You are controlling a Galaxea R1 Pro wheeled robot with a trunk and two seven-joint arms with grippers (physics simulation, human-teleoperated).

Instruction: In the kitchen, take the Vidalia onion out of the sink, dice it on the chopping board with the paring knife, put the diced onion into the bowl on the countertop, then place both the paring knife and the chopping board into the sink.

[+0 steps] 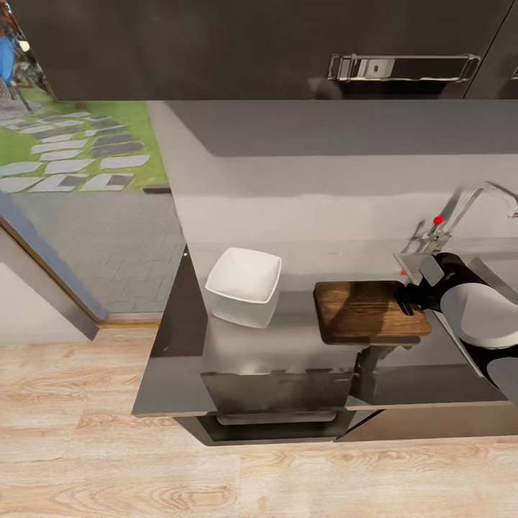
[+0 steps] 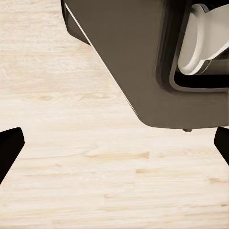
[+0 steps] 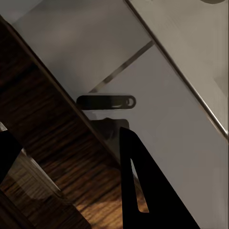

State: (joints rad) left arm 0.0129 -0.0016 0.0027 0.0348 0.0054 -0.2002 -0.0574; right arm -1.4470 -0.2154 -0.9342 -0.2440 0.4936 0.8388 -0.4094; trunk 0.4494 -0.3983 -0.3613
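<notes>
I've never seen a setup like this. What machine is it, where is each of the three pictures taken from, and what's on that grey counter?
These are computer-rendered pictures of a wheeled robot with two arms, steered by a person. The big picture comes from a camera on its head, looking down at a kitchen countertop. On it stand a white bowl and, apart from it, a brown chopping board. Beyond the board is a chrome tap with a red knob.

The other two pictures come from cameras near each gripper. The right gripper is down at the board's edge nearest the tap; its own camera shows the board's wood grain close up between its dark fingers. Whether it grips anything, I cannot tell. The left gripper's camera looks down at the wooden floor, its fingertips spread wide with nothing between them.
</notes>
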